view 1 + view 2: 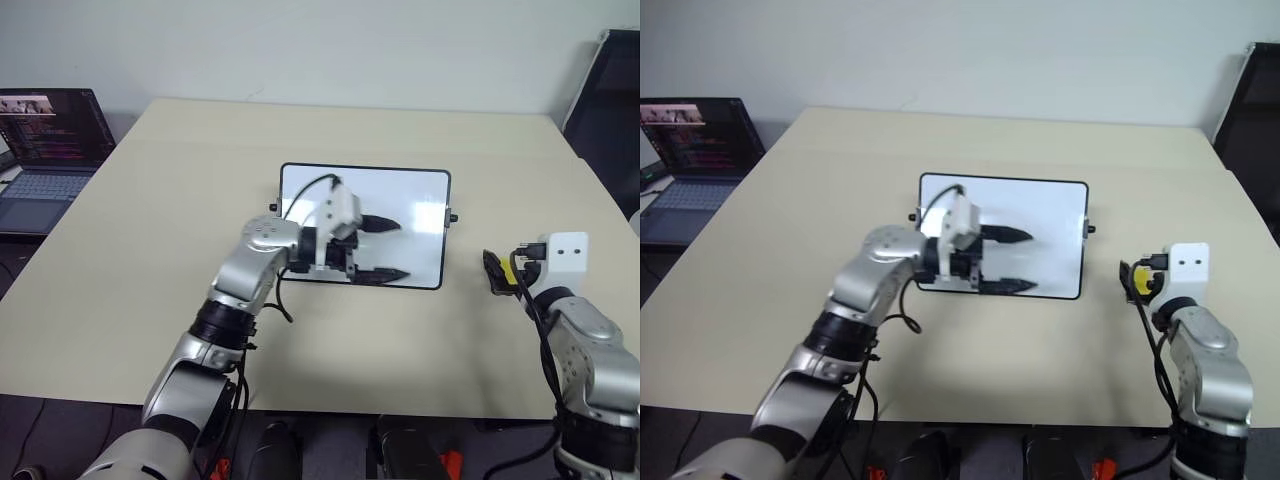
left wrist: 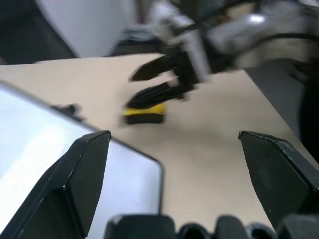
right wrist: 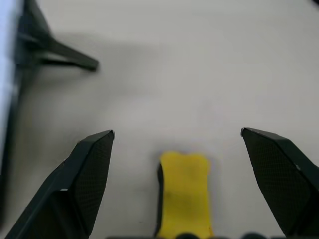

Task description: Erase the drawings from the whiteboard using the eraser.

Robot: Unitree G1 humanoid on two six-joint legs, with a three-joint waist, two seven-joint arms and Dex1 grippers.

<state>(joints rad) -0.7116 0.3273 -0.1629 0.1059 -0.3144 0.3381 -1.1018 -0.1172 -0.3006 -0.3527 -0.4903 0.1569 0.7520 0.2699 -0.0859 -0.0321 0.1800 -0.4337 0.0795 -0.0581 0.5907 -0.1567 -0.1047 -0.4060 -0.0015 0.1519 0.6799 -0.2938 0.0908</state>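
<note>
Nearest the robot, on the right side of the beige table (image 1: 150, 300), the right gripper (image 3: 177, 164) is seen with its two black fingers spread wide apart, nothing clamped between them. The eraser (image 3: 185, 191), yellow with a black side, lies on the tabletop between those open fingers, touched by neither, just to the right of the whiteboard (image 1: 420, 190). Farther in, the left gripper (image 1: 385, 250) is held over the board's lower middle, pointing to the right, its fingers likewise parted and empty. The whiteboard is laid flat at the table's centre, and its visible surface looks clean white. At the far left, an open laptop (image 1: 45, 150) is seen beside the table.
</note>
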